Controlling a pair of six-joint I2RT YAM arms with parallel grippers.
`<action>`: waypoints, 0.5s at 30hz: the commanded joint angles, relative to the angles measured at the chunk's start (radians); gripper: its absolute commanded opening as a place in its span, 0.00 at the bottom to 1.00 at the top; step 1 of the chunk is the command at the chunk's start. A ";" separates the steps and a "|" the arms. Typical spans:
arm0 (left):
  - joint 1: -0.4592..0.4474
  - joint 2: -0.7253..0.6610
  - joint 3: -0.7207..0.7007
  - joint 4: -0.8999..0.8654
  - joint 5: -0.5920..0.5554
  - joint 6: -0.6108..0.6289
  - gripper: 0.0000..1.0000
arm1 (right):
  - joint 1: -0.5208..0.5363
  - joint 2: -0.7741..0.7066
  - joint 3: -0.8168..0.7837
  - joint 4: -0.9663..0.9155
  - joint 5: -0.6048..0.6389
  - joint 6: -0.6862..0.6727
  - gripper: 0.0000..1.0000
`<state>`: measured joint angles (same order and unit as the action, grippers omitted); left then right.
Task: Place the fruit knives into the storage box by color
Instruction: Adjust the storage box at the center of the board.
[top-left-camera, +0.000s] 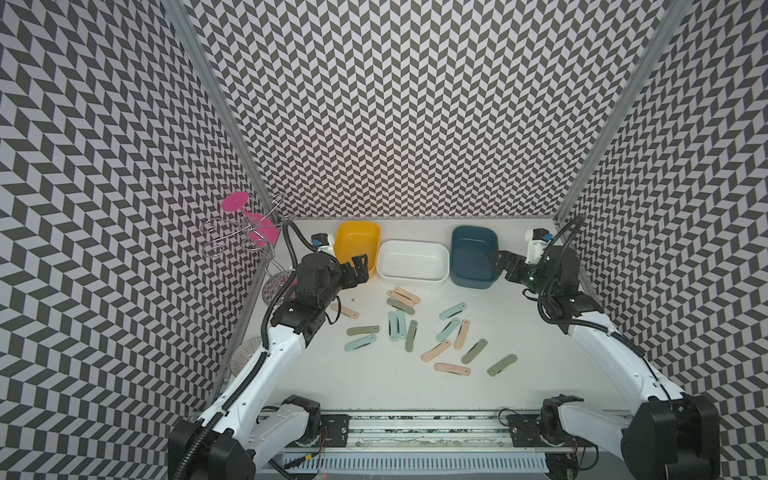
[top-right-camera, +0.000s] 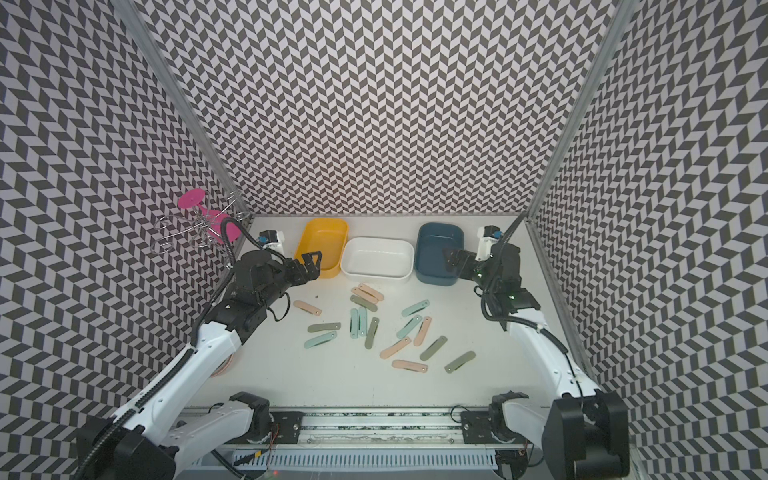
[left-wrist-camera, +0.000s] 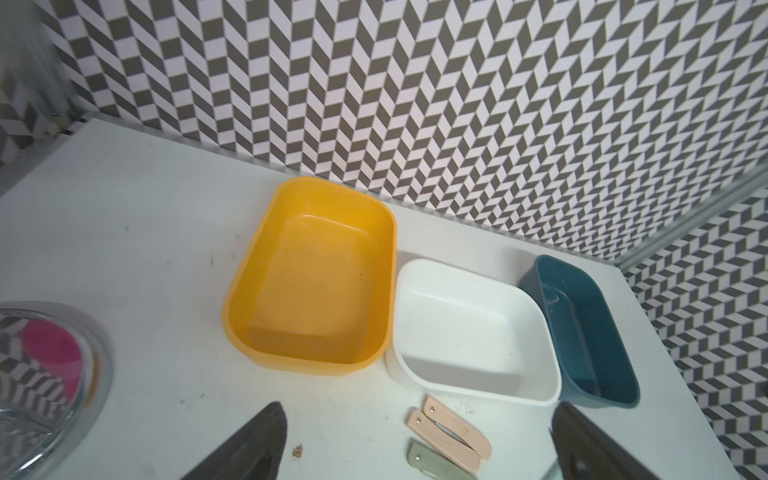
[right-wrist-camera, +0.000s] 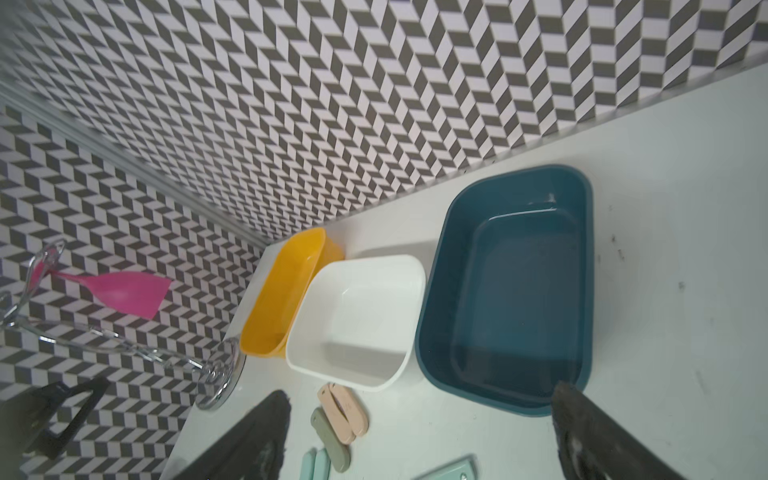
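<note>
A pink goblet (right-wrist-camera: 120, 293) hangs from a chrome rack (right-wrist-camera: 218, 374) beside the chevron wall (top-left-camera: 415, 104).

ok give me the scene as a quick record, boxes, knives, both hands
boxes: yellow box, white box, blue box, side by side at the back, all empty
fruit knives: peach, mint and sage, loose on the table, none boxed
left hand: open, empty, by the yellow box
right hand: open, empty, by the blue box
</note>
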<state>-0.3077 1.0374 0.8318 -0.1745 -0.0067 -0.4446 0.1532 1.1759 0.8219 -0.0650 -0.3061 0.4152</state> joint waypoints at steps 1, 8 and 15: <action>-0.033 -0.023 0.001 -0.060 0.023 -0.024 1.00 | 0.071 0.045 0.042 -0.063 0.060 -0.042 0.94; -0.085 -0.014 -0.028 -0.062 0.033 -0.042 1.00 | 0.123 0.169 0.107 -0.149 0.200 -0.056 0.93; -0.117 0.046 0.013 -0.059 0.043 -0.025 1.00 | 0.109 0.351 0.284 -0.243 0.472 -0.081 0.98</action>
<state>-0.4141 1.0622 0.8139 -0.2199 0.0250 -0.4721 0.2733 1.4738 1.0405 -0.2832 0.0097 0.3565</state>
